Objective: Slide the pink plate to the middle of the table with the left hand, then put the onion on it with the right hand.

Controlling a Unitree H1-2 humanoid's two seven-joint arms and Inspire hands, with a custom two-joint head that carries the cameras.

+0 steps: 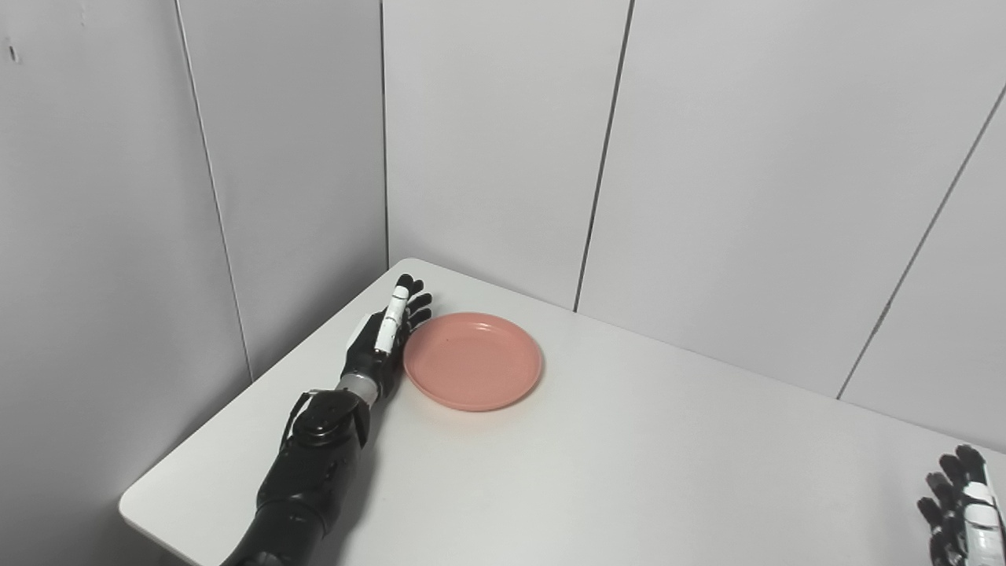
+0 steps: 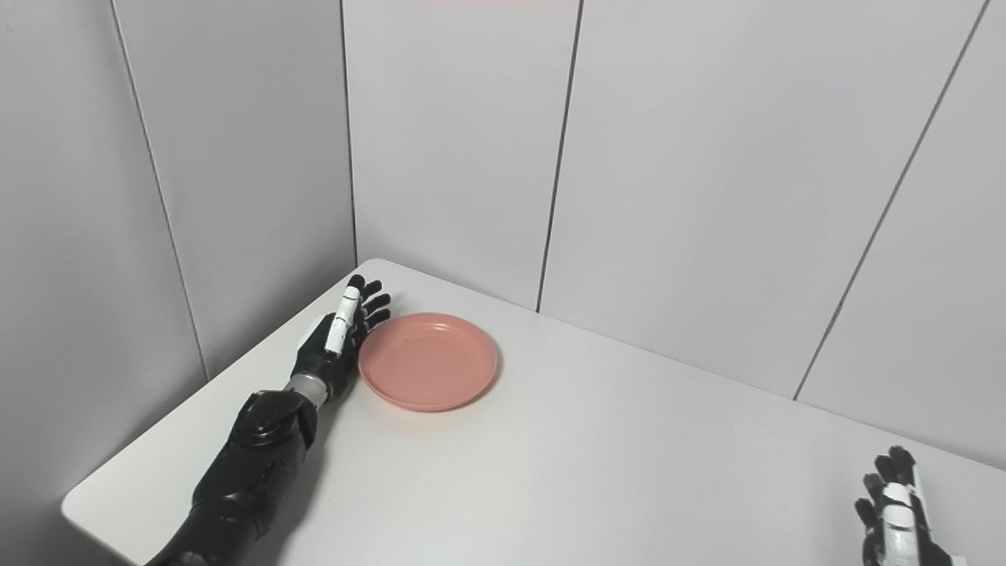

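One pink plate (image 1: 472, 360) is in view, and two hands. The plate lies flat and holds nothing, resting on the far left part of the white surface (image 1: 613, 472), near the corner where the walls meet. No onion shows in either view.

The left hand (image 1: 383, 339) stands on edge just beside the plate's left rim, palm side toward it, fingers (image 1: 405, 303) stretched out and a little apart, gripping nothing. It appears to touch the rim, though the contact line is hard to make out. Its black forearm (image 1: 310, 460) runs back over the surface to the bottom edge of the picture.

The right hand (image 2: 896, 511) sits well apart from the plate, at the bottom right corner, over the near right part of the surface. Its fingers point up and are spread, with nothing between them.

The surface is plain white with a rounded near-left corner (image 1: 130, 503). Pale grey wall panels (image 1: 503, 141) with thin dark seams close it in behind and on the left.

The right eye view shows more of the right hand, including the back of it down to the wrist; the left eye view cuts it off at the picture's edge, showing little more than the fingers. The left eye view places the plate and left hand a little further right in the picture.
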